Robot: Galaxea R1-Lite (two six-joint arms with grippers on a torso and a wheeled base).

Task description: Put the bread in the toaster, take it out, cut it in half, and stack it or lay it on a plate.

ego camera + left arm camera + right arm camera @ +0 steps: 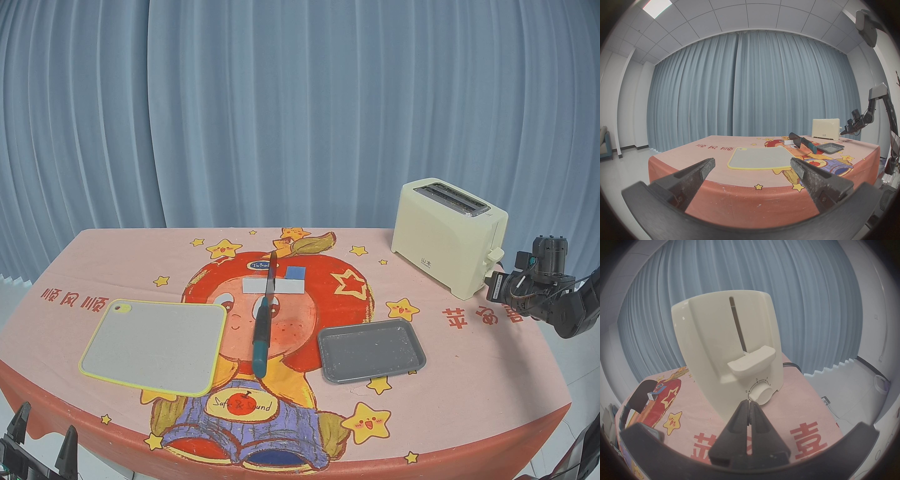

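1. Currently the right gripper (494,286) sits at the right edge of the head frame, just off the toaster's (447,240) end face. Its fingers (742,418) are pressed together on nothing.
2. Bread: no slice shows on the table (469,387). The toaster's top slots (453,199) look dark, and I cannot tell what is in them. The lever (751,360) sits low in its track, so I judge the bread is down inside.
3. Key relation: the lever lies just above the closed fingertips, with the dial (761,393) between them. Lever travel runs straight up and down the end face, so raising it calls for a push from beneath, along that line. The right arm is far the nearer.
4. Left gripper (42,437) hangs at the lower left of the head frame, off the table's near edge. Its fingers (693,175) are spread wide and empty.
5. Laid out for later steps, all apart:
   - cutting board (156,347) at left centre
   - knife (262,319) in the middle, long axis near-to-far, handle toward the near edge, blade across a small white-and-blue block (289,285)
   - grey tray (372,350) right of the knife, presumably serving as the plate
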